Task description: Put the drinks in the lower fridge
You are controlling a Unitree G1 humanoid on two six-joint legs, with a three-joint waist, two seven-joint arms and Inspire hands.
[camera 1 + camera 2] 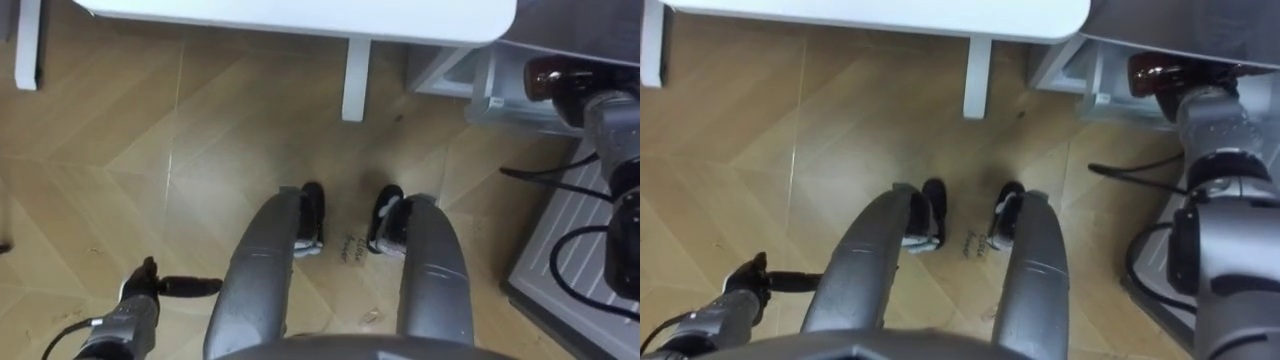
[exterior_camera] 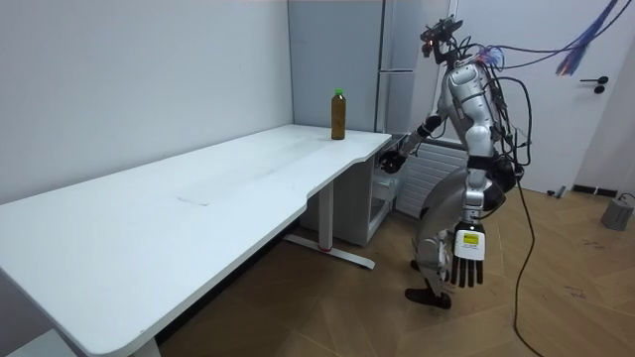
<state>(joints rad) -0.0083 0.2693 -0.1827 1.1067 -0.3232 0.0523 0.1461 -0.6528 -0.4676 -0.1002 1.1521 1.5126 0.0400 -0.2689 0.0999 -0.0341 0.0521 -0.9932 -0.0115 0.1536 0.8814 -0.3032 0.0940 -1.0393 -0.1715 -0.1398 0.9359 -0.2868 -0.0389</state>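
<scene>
Indoors, white table, bottle atop, wood floor

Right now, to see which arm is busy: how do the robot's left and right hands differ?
The left hand hangs by the leg; the right hand reaches forward near the table. The left hand is open and empty; the right hand's hold is unclear. Both are dark.

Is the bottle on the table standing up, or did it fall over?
Standing up. The bottle is upright on the table near its far corner, with its green cap on top.
</scene>
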